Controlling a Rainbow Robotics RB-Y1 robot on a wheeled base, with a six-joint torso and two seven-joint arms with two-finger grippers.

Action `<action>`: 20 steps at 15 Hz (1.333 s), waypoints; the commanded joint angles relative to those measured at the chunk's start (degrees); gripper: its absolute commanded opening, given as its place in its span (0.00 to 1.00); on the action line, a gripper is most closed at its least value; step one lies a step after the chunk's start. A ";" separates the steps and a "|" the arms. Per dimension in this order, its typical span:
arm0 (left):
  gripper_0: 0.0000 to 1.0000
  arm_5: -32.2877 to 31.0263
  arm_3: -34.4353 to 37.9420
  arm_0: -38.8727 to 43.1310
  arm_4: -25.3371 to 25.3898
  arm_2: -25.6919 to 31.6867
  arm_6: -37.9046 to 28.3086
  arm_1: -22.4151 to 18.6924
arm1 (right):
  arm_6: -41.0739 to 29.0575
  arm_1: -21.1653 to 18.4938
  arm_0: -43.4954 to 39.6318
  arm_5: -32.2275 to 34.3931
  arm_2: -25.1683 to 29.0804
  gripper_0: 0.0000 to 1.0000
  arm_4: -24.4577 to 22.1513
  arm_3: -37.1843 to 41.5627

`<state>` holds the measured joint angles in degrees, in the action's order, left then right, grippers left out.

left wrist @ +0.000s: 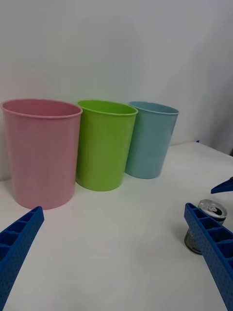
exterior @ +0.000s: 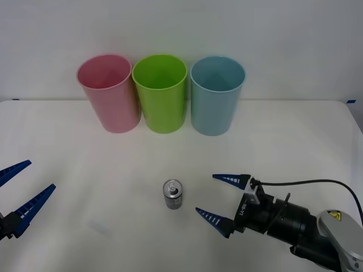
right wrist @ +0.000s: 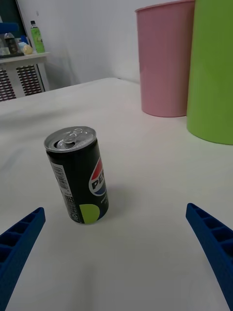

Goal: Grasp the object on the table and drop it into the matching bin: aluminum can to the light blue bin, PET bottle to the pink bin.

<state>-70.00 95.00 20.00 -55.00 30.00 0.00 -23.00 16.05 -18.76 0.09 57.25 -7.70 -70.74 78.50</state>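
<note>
A small dark grey aluminum can (exterior: pixel 173 195) (right wrist: pixel 78 176) (left wrist: pixel 206 228) with a silver top and pull-tab stands upright on the white table (exterior: pixel 85 164). My right gripper (exterior: pixel 222 198) (right wrist: pixel 116 252) is open just right of the can, low over the table, its fingers pointing at it with a gap between. My left gripper (exterior: pixel 20 190) (left wrist: pixel 116 252) is open at the table's left edge, far from the can. The pink bin (exterior: pixel 109 92) (right wrist: pixel 165 56) (left wrist: pixel 41 150) and the light blue bin (exterior: pixel 216 93) (left wrist: pixel 150 138) stand at the back.
A lime green bin (exterior: pixel 160 92) (right wrist: pixel 213 68) (left wrist: pixel 104 143) stands between the pink and light blue bins, all three close together along the back wall. A black cable (exterior: pixel 306 182) runs from the right arm.
</note>
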 commanded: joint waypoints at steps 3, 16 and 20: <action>1.00 0.00 0.00 0.00 0.00 0.00 0.00 0.00 | 1.35 0.04 1.85 -7.42 -7.33 1.00 1.57 -0.01; 1.00 0.00 0.00 0.00 0.00 0.00 0.00 0.00 | 3.11 1.53 5.01 -18.05 -17.53 1.00 1.83 -0.01; 1.00 0.00 0.00 0.00 0.00 0.00 0.00 0.00 | 3.81 1.62 5.80 -19.72 -19.11 1.00 1.48 -0.01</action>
<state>-70.00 95.00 20.00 -55.00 30.00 0.00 -23.00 19.77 -17.15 5.75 37.88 -26.53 -69.19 78.48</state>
